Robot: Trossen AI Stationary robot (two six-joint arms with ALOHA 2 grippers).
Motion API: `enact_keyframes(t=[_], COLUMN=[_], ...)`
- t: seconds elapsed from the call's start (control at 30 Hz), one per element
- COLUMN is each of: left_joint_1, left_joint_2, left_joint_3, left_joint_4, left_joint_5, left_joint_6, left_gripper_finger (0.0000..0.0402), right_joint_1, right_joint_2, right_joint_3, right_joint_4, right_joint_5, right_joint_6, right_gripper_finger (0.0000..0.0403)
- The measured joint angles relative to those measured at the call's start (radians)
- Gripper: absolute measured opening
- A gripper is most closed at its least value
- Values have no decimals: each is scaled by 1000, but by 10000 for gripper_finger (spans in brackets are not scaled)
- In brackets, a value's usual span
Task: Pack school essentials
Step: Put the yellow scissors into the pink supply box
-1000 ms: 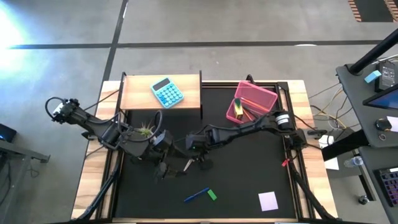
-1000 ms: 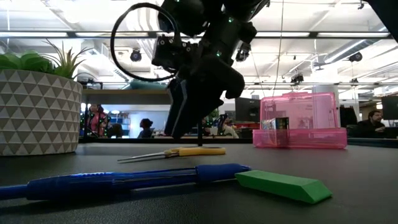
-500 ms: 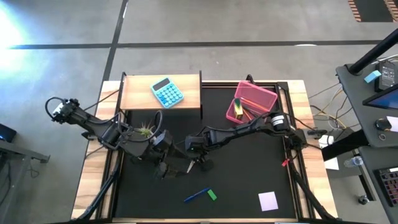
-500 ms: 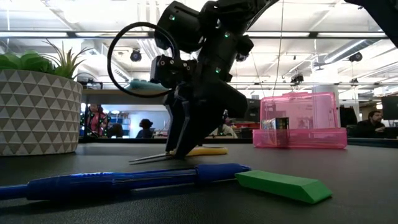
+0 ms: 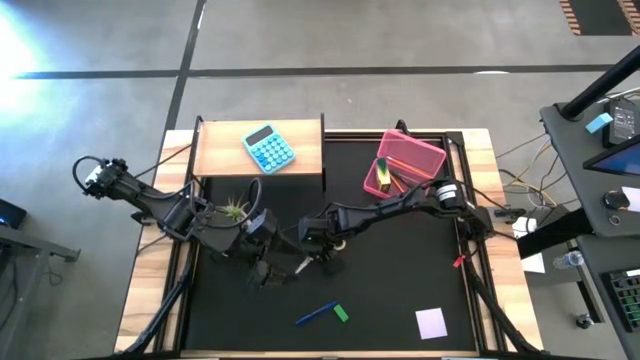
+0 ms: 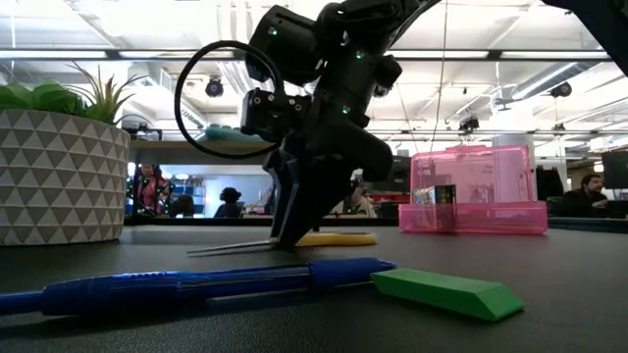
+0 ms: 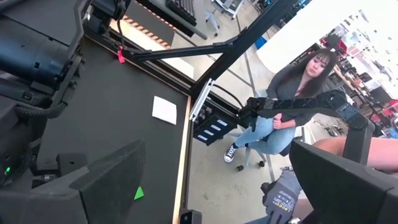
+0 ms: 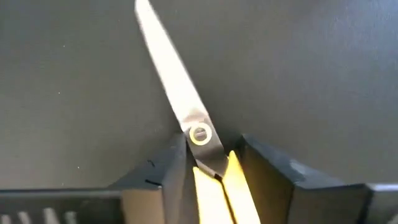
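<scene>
High view: pink box [image 5: 408,160] holds yellow box [image 5: 383,169], maybe pencils.

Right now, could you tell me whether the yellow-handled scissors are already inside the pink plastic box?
No, the yellow-handled scissors lie on the black table, flanked by the right gripper.

A blue calculator [image 5: 268,149] lies on a wooden board [image 5: 305,158] at the table's far edge — beside it stands an open pink case [image 5: 404,165]. A potted plant [image 6: 61,162] in a white patterned pot stands near the left side — a seated person [image 7: 287,118] shows beyond the table.
</scene>
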Motion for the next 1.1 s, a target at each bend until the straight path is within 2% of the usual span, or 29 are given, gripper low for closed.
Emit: enact_keyframes(t=[0.17, 0.33, 0.63, 1.1], left_joint_1=[0, 0, 0, 0], left_joint_2=[0, 0, 0, -50], left_joint_3=[-1, -3, -2, -4], left_joint_4=[0, 0, 0, 1], left_joint_5=[0, 2, 34, 41], left_joint_6=[0, 0, 0, 3], left_gripper_finger=[380, 380, 380, 380], right_joint_1=[-4, -5, -7, -39], right_joint_2=[0, 0, -30, -182], right_joint_3=[-1, -1, -5, -49], right_joint_4=[-11, -36, -102, -323], right_joint_5=[1, 14, 23, 84], right_joint_6=[46, 77, 103, 142], right_gripper_finger=[89, 61, 53, 54])
